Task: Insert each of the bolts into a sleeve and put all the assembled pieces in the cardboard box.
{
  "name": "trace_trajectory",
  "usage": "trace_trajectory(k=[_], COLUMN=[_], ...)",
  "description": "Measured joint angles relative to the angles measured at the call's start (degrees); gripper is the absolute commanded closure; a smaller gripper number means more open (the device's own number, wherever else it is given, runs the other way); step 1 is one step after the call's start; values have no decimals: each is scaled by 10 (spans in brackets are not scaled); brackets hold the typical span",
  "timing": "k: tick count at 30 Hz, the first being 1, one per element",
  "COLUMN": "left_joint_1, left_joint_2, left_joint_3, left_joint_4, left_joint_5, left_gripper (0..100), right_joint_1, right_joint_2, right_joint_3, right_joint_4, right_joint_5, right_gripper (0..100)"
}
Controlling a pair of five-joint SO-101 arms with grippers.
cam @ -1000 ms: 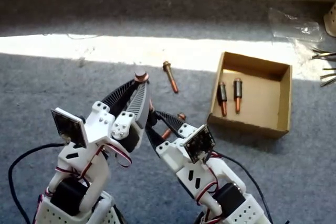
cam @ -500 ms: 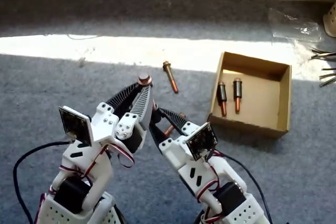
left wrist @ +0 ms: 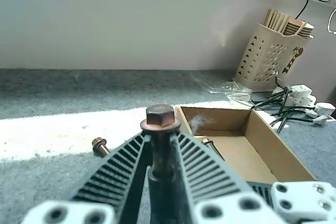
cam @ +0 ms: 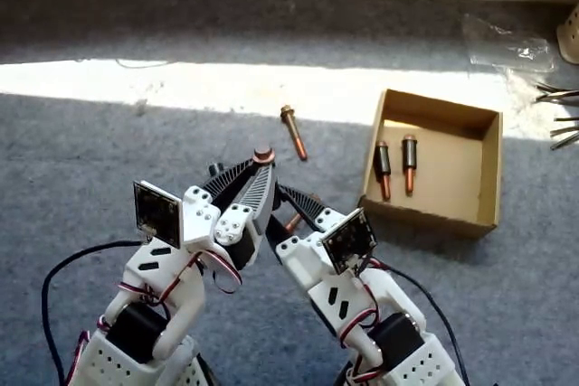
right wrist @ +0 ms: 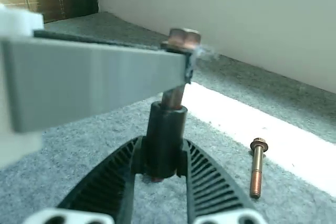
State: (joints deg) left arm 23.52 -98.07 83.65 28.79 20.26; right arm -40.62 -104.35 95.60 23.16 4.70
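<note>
Here the left gripper (left wrist: pixel 160 144) clamps a bolt (left wrist: pixel 160 120), its shank meeting the black sleeve (right wrist: pixel 166 132) pinched by the right gripper (right wrist: pixel 160 156) (two assembled pieces (cam: pixel 384 167) lie in the cardboard box (cam: pixel 489 169)).

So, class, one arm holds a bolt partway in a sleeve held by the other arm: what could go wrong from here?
The bolt is only partway into the sleeve; if the arms drift out of line it may jam. The right fingers pinch just the sleeve's lower end, so a push could tilt it or slip it out.
</note>
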Motion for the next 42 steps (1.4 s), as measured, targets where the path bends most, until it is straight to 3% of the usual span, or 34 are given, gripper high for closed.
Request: trace_trajectory(k=[11, 17, 23, 42], left_joint_1=[5, 18, 18, 12], left_joint_2=[0, 0, 0, 6], left_joint_3=[0, 0, 0, 1], left_joint_4=[21, 27, 27, 27], left_joint_5=[0, -43, -51, -52], left_gripper=[993, 992, 896, 859], right_joint_1=[0, 1, 3, 3], right_joint_2=[0, 0, 0, 0], right_joint_3=[0, 0, 0, 0], right_joint_4=[0, 0, 0, 0], right_joint_5=[0, 0, 0, 0], right_gripper=[994, 994, 994, 994])
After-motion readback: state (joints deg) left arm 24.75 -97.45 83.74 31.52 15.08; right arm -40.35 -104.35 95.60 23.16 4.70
